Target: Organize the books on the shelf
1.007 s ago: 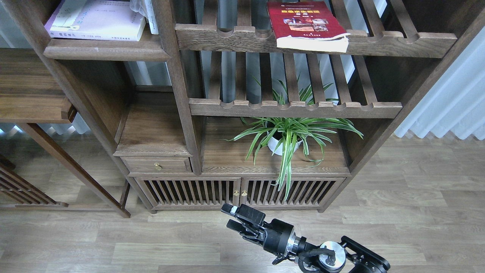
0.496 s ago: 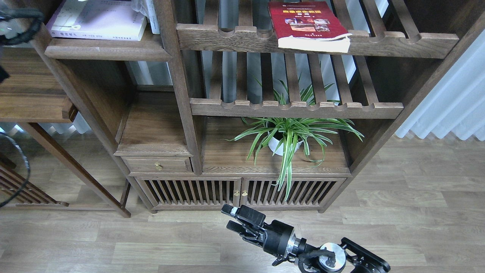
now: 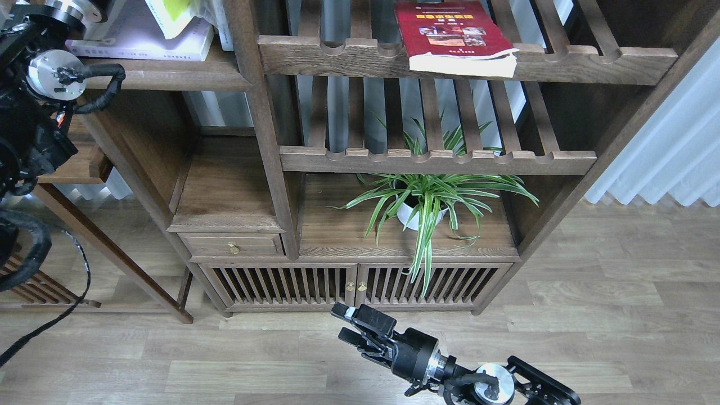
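**Q:** Claw positions first, please. Where are they, and are they holding anything?

**A:** Right claw [image 3: 347, 324] hangs low above the wood floor [image 3: 590, 315], in front of the cabinet's slatted doors [image 3: 315, 284]. Its two fingers stand slightly apart with nothing between them. The left arm [image 3: 39, 95] rises along the left edge toward the top shelf, and its claw passes out of view at the top, so its state cannot be told.

**Q:** And the books?

**A:** A pale lilac-white book [image 3: 135, 42] lies flat on the solid shelf [image 3: 169, 72] at upper left. A yellow-green book [image 3: 174, 14] sits tilted on top of it, close to where the left arm ends. A dark red book [image 3: 450, 34] lies apart on the slatted rack [image 3: 562, 62] at upper right, its corner overhanging the notched rail. A spider plant [image 3: 430, 197] in a white pot stands two levels below.

**Q:** How should the current step go?

**A:** It looks like the yellow-green book is being placed. Lowering it flat and square onto the lilac one, edges aligned, before letting go should keep it from sliding off.

**Q:** Any readable writing?

**A:** The red cover shows yellow title lines and small photos; the characters are too small to read.
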You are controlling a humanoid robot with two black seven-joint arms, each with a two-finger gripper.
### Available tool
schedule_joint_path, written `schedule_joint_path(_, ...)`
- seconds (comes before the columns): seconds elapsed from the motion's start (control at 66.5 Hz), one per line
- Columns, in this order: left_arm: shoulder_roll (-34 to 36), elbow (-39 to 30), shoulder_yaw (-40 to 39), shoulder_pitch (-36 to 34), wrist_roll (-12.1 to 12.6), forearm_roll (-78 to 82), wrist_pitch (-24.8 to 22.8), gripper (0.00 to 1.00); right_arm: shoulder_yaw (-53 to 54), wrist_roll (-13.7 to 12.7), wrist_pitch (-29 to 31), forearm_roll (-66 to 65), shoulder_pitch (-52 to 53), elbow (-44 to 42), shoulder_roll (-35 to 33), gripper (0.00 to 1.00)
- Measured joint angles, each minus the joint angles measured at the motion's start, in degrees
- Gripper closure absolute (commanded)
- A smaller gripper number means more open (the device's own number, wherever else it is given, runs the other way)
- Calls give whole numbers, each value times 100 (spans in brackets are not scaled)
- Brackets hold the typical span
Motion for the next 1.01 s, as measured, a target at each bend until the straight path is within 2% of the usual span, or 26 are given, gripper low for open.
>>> schedule_joint_path(0.12,-39,-24,-88,12,0,-6,-1,91,0,172,0,0,21,-1,0,1)
schedule_joint_path(0.165,-45,-41,-104,15,0,-12,-1,79,11,288,0,-3,66,-4,0,1)
schedule_joint_path(0.18,-47,-45,-107,17,0,-13,-2,69,18,314,0,-4,76,-5,0,1)
schedule_joint_path(0.21,-52,-49,-111,20,0,-14,-2,61,47,389,0,-5,113,-7,0,1)
schedule_joint_path(0.301,-82,-50,-119,22,0,-18,-2,58,231,596,0,-8,269,-15,0,1)
schedule_joint_path(0.331,-94,-50,-120,22,0,-18,-2,51,298,643,0,-8,312,-15,0,1)
schedule_joint_path(0.361,-114,-50,-120,26,0,-18,-2,47,486,722,0,-9,391,-16,0,1)
schedule_joint_path(0.436,-126,-50,-123,26,0,-18,-2,37,664,742,0,-10,430,-13,0,1)
schedule_joint_path(0.451,-128,-50,-124,26,0,-18,-2,32,725,747,0,-9,446,-2,0,1)
schedule_joint_path(0.556,-130,-50,-145,25,0,-53,-2,14,979,753,0,-10,534,133,0,1)
schedule_joint_path(0.601,-130,-50,-167,25,0,-143,-2,2,1085,753,0,-10,565,229,0,1)
schedule_joint_path(0.616,-130,-50,-172,25,0,-171,-2,1,1131,753,0,-10,575,274,0,1)
schedule_joint_path(0.737,-103,-93,-229,52,0,-734,-2,1,1480,743,0,-9,603,753,0,1)
schedule_joint_path(0.812,-56,-243,-243,124,1,-1103,-2,5,1640,738,0,-9,604,1059,0,1)
schedule_joint_path(1.007,108,-668,-263,232,1,-1423,-2,7,1836,737,0,-9,601,1363,0,1)
